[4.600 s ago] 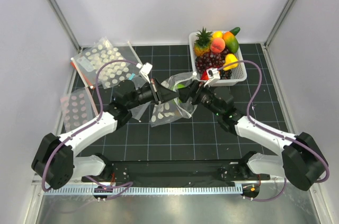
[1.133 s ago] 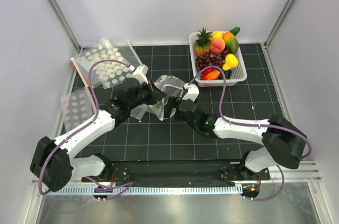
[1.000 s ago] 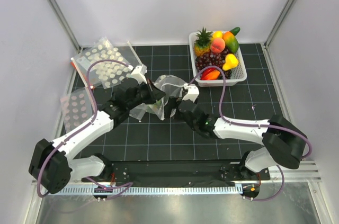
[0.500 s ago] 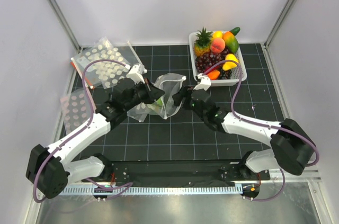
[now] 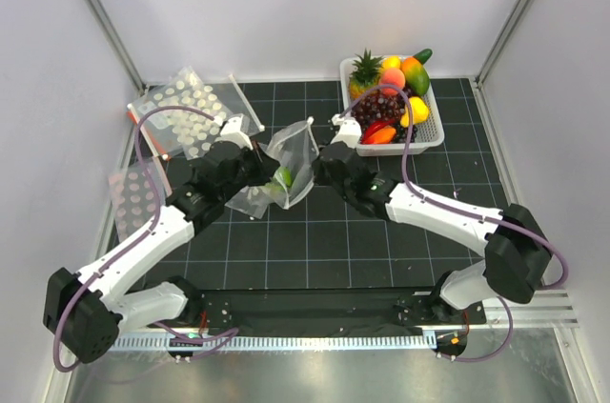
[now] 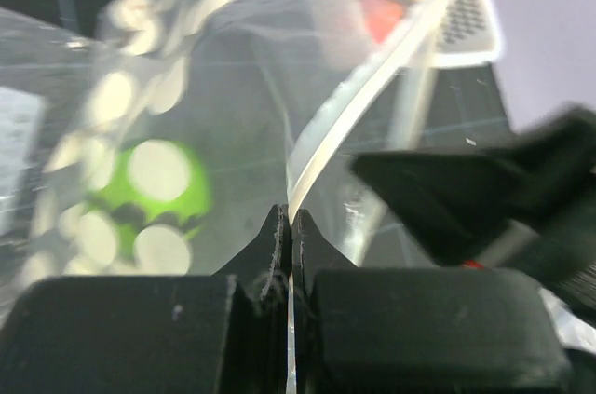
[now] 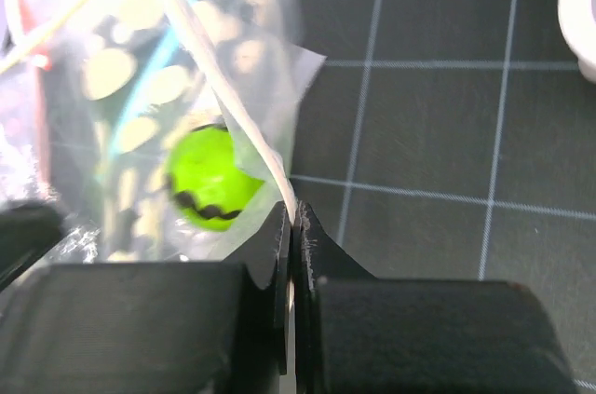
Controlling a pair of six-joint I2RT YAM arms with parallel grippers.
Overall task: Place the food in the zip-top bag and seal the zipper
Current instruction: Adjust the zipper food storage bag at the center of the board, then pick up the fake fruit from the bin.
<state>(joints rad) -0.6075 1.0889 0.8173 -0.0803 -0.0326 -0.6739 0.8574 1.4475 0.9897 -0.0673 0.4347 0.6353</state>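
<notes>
My left gripper (image 6: 287, 224) and right gripper (image 7: 290, 217) are each clenched on the zipper (image 6: 358, 101) of the zip-top bag (image 5: 294, 148), which hangs between them over the desk's (image 5: 381, 251) middle with the green food (image 7: 209, 180) inside, so I judge an uneven pull could slip the strip free and leave it unsealed.

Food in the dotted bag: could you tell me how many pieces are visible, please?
1: a green piece low inside the bag; its folds may hide more.
</notes>
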